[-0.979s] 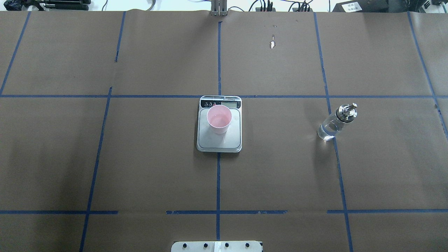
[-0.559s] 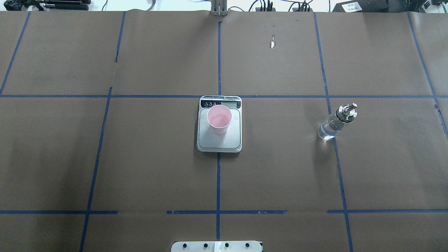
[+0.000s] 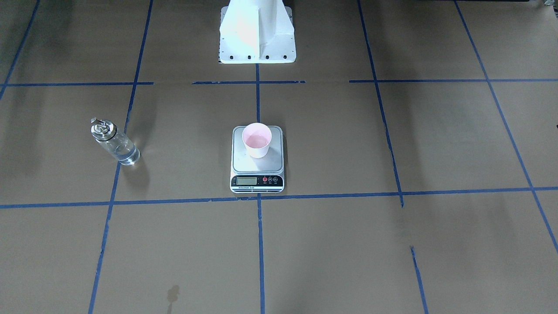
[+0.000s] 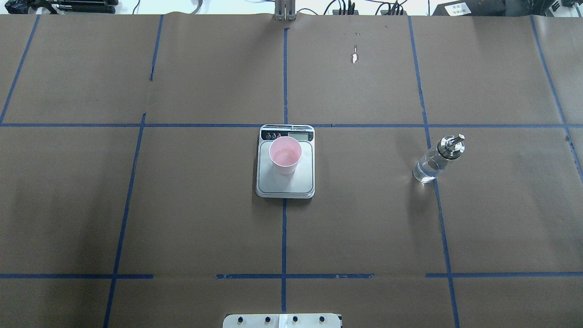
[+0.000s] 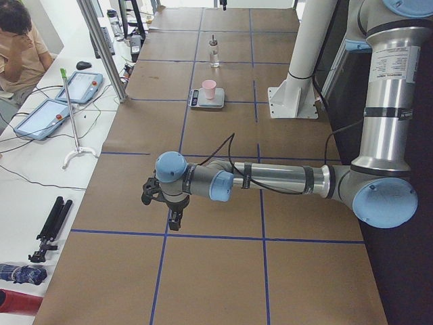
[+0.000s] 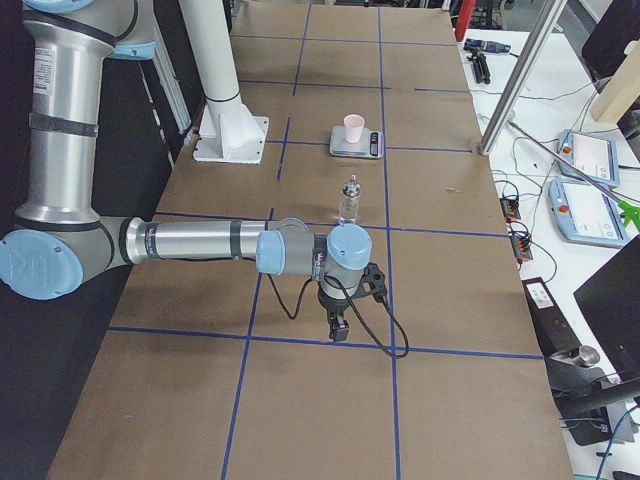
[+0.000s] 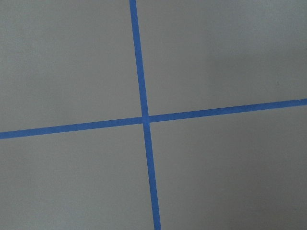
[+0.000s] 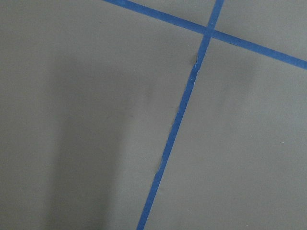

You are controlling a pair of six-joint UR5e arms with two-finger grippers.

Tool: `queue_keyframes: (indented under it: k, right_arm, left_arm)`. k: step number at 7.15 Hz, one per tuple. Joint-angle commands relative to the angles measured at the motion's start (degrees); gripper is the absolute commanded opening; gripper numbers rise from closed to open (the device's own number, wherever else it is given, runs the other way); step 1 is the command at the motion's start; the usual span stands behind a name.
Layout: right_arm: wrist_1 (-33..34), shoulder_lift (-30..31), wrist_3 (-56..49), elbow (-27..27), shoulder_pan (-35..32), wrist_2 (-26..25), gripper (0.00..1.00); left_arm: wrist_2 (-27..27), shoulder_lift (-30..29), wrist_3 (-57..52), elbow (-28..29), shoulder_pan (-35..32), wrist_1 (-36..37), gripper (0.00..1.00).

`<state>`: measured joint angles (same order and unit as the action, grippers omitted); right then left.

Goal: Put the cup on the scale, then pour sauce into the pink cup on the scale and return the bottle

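The pink cup (image 4: 285, 155) stands upright on the scale (image 4: 285, 186) at the table's middle, with a little clear liquid inside; both show in the front view too, the cup (image 3: 256, 139) on the scale (image 3: 257, 166). The bottle (image 4: 436, 160) with its metal spout stands upright on the paper to the right, partly filled with clear sauce; it also shows in the front view (image 3: 115, 143). My left gripper (image 5: 174, 222) and right gripper (image 6: 338, 330) hang low over the paper far from these things, seen only in the side views. I cannot tell whether they are open or shut.
Brown paper with blue tape lines covers the table. The robot's white base (image 3: 257, 30) stands behind the scale. Operators' tablets (image 5: 51, 115), cables and a stand lie on the white side bench. Both wrist views show only paper and tape.
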<state>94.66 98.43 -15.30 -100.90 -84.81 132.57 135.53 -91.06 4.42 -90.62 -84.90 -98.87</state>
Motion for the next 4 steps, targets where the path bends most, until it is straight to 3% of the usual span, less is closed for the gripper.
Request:
queue_keyframes:
  k: [1,4]
  right_arm:
    - [0.0,-0.1,0.0,0.0,0.0,0.0,1.00]
    - [0.0,-0.1,0.0,0.0,0.0,0.1,1.00]
  left_arm:
    - [0.1,0.0,0.0,-0.3,0.0,0.2,1.00]
    - [-0.1,0.0,0.0,-0.9,0.0,0.2,1.00]
